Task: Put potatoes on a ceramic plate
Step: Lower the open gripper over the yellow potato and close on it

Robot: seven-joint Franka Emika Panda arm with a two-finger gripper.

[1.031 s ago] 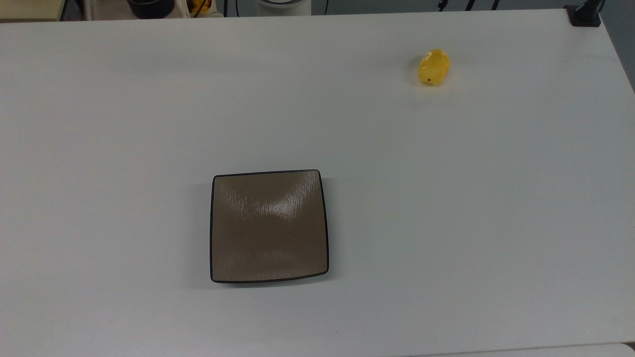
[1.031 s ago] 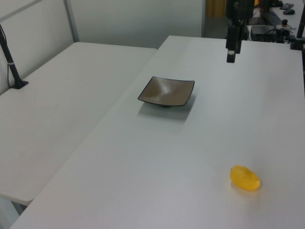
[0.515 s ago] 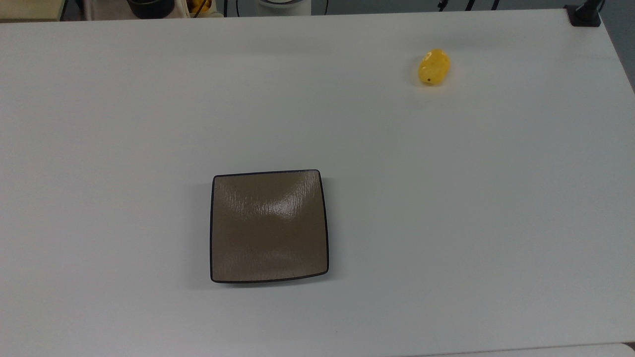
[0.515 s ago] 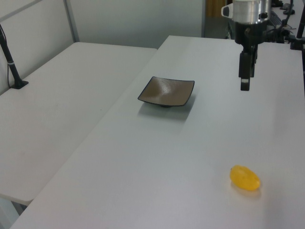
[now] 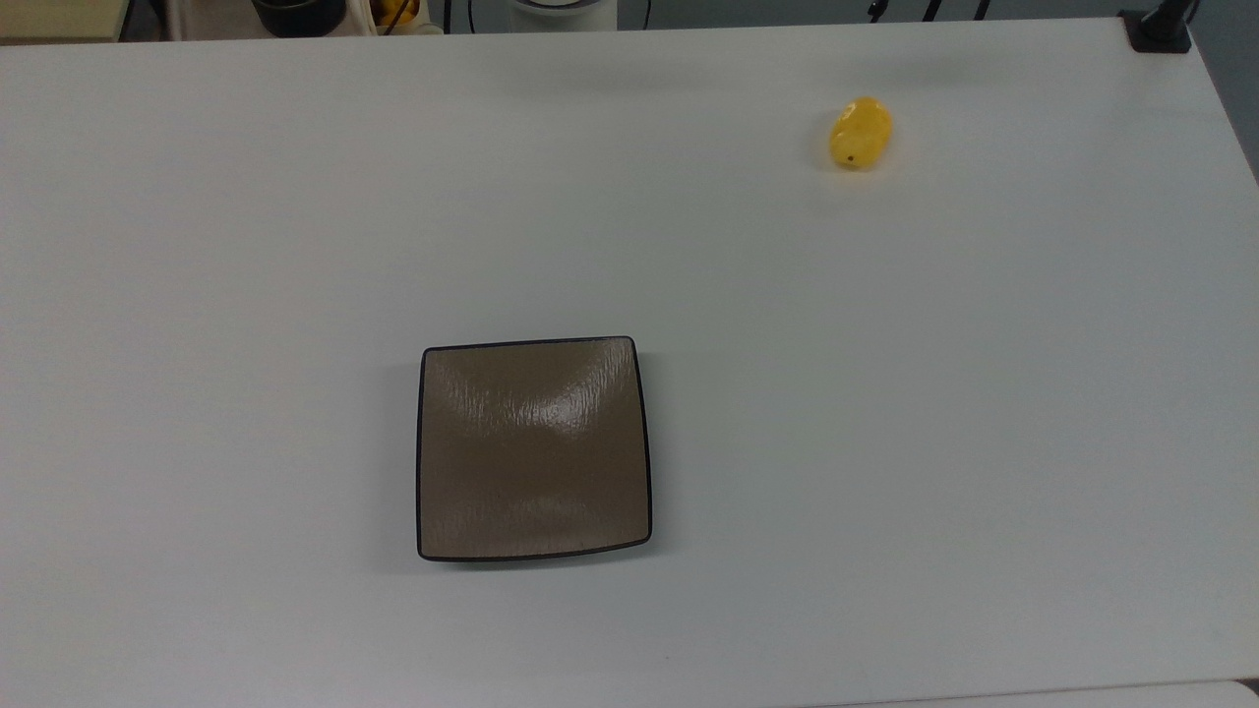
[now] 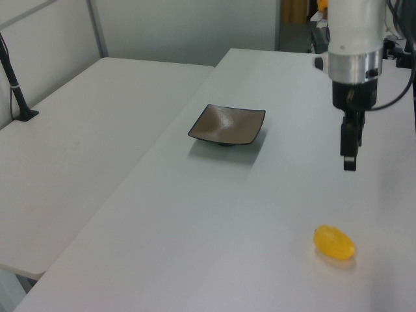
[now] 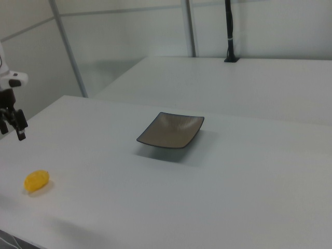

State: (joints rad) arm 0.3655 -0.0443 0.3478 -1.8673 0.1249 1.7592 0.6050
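Square glossy brown ceramic plate (image 5: 534,449) sits bare on the white table (image 5: 885,393). The gripper (image 6: 350,162) hangs above the tabletop, fingers wide open. Small yellow oval toy potato (image 6: 334,242) lies below the fingertips, well apart from the plate.

Potato (image 5: 861,133) well apart from plate (image 5: 534,448)

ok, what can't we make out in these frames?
- Potato underside: hidden against the table.
- Plate foot: hidden under its rim in the side views.
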